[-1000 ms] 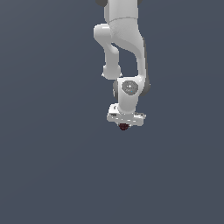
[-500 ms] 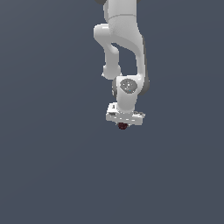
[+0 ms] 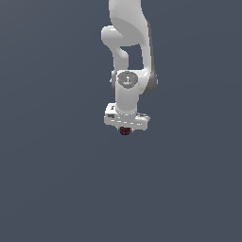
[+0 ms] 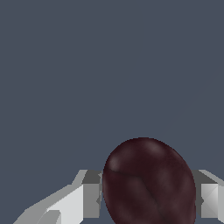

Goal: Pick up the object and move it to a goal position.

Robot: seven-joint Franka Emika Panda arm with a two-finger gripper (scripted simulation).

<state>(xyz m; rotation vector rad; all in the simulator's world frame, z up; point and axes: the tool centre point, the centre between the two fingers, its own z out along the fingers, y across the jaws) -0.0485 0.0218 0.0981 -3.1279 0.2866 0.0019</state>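
Note:
The object [image 3: 125, 131] is a small dark maroon roundish lump peeking out just under the white hand of the arm in the exterior view. My gripper [image 3: 125, 131] is shut on it. The wrist view shows the same object [image 4: 148, 181] large and glossy, pressed between the two grey-white fingers [image 4: 89, 194], one on each side of it. The fingers themselves are almost hidden behind the hand in the exterior view. No goal marker shows in either view.
The white arm [image 3: 127, 56] reaches down from the top of the exterior view. Behind and below it lies only a plain dark grey-blue surface [image 3: 56, 179].
The hand with the object has risen slightly over the last second; the grip is unchanged.

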